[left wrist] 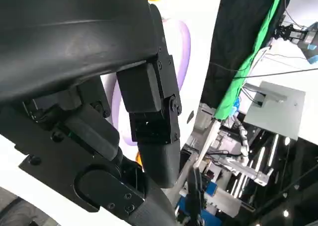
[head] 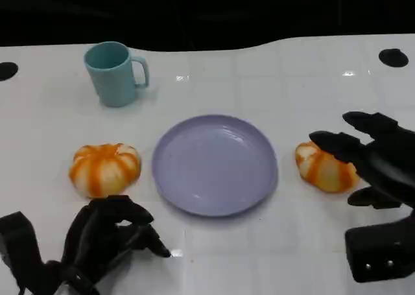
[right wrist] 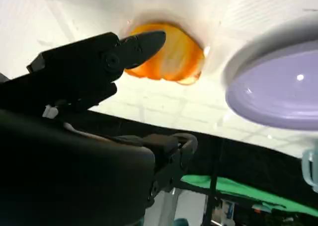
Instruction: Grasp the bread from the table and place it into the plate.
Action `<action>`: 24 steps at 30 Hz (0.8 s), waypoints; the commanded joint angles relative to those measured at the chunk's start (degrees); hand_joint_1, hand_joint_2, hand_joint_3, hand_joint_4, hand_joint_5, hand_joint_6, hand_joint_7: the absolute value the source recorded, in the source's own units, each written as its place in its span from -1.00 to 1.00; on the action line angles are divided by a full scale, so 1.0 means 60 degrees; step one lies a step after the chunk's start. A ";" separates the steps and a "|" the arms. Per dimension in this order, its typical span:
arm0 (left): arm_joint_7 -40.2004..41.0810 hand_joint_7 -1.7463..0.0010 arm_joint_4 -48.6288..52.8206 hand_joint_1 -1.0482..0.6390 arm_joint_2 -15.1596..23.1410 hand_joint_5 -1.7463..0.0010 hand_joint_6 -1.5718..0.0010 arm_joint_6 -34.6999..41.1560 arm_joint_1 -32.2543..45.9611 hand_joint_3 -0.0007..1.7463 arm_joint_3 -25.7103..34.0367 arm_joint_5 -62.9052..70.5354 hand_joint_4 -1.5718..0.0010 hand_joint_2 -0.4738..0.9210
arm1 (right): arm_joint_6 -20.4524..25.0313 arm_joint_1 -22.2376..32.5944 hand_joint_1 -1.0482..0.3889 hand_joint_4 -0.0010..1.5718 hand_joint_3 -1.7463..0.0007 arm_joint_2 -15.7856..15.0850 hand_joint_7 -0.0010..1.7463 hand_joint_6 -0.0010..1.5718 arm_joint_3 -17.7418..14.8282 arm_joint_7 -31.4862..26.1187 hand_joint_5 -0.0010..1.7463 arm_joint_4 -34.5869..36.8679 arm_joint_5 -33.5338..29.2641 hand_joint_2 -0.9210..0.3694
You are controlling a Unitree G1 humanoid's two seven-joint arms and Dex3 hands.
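I saw right hand spread over bread at plate's 3 o'clock; second bread at 9, cup at 11; left hand curled, holding nothing.

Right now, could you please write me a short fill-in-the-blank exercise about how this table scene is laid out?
1. The round lavender plate lies between two orange-and-white ____.
2. The teal mug stands on the white table with its handle toward the robot's ____.
3. The right hand reaches over the bread roll on the plate's ____ side.

Missing words: bread rolls; right; right
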 commanded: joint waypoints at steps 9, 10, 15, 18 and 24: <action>-0.0095 0.60 -0.0074 -1.00 0.0107 0.33 -1.00 0.0023 0.0037 -1.00 0.0023 -0.0009 -1.00 0.54 | 0.0101 -0.1876 0.00 -0.91 0.99 0.0658 -1.00 -0.68 0.1361 -0.1130 -0.77 0.3251 -0.0372 -0.74; -0.0082 0.60 -0.0093 -1.00 0.0104 0.33 -1.00 0.0027 0.0048 -1.00 0.0022 -0.0008 -1.00 0.54 | 0.0099 -0.2001 0.00 -0.90 1.00 0.0719 -1.00 -0.68 0.1451 -0.1202 -0.76 0.3495 -0.0369 -0.74; 0.0000 0.59 -0.0158 -1.00 0.0098 0.32 -1.00 -0.0021 0.0100 -1.00 0.0000 0.0051 -1.00 0.54 | 0.0186 -0.2586 -0.05 -0.91 1.00 0.1045 -0.99 -0.69 0.1903 -0.1585 -0.77 0.4724 -0.0417 -0.72; -0.0031 0.59 -0.0186 -1.00 0.0085 0.31 -1.00 0.0029 0.0118 -1.00 0.0010 0.0006 -1.00 0.54 | 0.0225 -0.2932 -0.06 -0.92 1.00 0.1266 -1.00 -0.70 0.2136 -0.1760 -0.77 0.5526 -0.0359 -0.72; -0.0059 0.59 -0.0262 -1.00 0.0070 0.31 -1.00 0.0058 0.0183 -1.00 -0.0003 -0.0018 -1.00 0.54 | 0.0431 -0.3533 -0.09 -0.93 0.99 0.1672 -0.99 -0.73 0.2517 -0.2005 -0.80 0.6953 -0.0281 -0.75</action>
